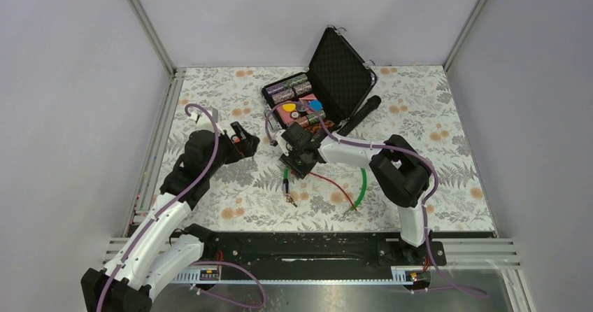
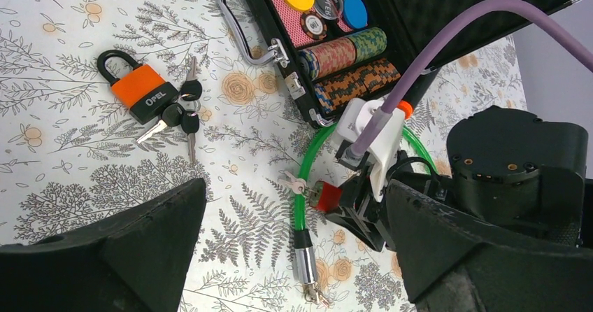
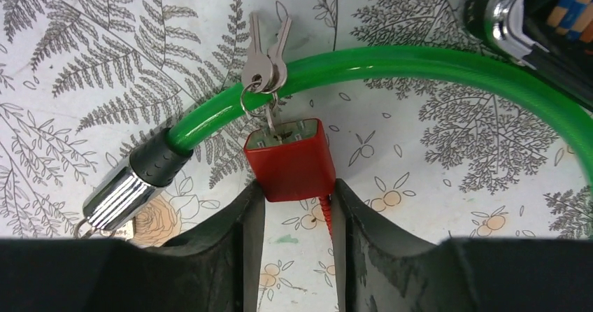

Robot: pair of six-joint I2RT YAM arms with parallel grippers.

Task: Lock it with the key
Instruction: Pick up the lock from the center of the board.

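A small red lock [image 3: 290, 161] lies on the floral cloth with a ring of tiny silvery keys at its face. The key [image 3: 264, 71] and a twin rest across the green cable loop [image 3: 419, 64]; another blade on the same ring looks pushed into the lock's face. My right gripper [image 3: 298, 189] has both fingers against the lock's sides, shut on it. Seen from the left wrist, the same lock [image 2: 329, 196], keys [image 2: 294, 182] and cable [image 2: 301, 210] lie ahead of my left gripper [image 2: 295, 186], which hangs wide open and holds nothing. From above, the right gripper [image 1: 297, 165] covers the lock.
An orange padlock with black-headed keys [image 2: 143, 91] lies to the left, near the left gripper [image 1: 241, 140]. An open black case of poker chips [image 1: 329, 88] stands behind, with a black cylinder [image 1: 360, 116] beside it. The cable's chrome end [image 3: 119, 196] lies near the right fingers.
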